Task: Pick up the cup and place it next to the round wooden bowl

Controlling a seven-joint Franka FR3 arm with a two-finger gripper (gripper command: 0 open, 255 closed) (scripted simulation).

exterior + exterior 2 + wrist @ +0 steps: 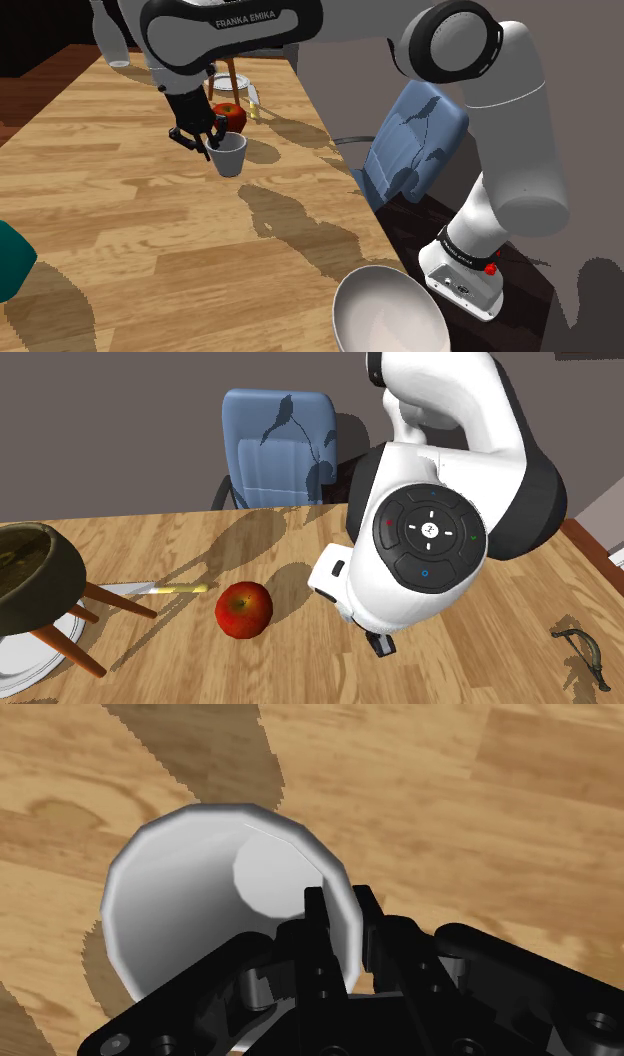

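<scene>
You have the gripper clamped on the cup. In the wrist view one finger is inside the mouth and the other is outside, with the thin wall pinched between them. The cup is on the wooden table, just beside the apple.

The cup is drawn plain white, so I can't name a material. I'd judge it light, stiff and smooth-walled, and it looks empty down to its base. A pinch on the wall should carry it, but the hold is off-centre. Expect the cup to want to swing or slide on those narrow fingers if you move fast. A bite lower down the wall would be safer than one right at the lip. Treat it as breakable and set it down softly.

Some things you can't read from here. I can't tell whether the base rests on the wood or is just clear of it. In the second exterior view the arm's own wrist body covers the cup beside the apple.

The target is unclear too. A pale round bowl lies well apart from the apple, out past the cup, and is cut off by the picture's edge. A dark bowl on wooden legs stands near the apple on its other side, past the knife. Neither shows plain wood grain, so I can't tell which one is meant.
</scene>
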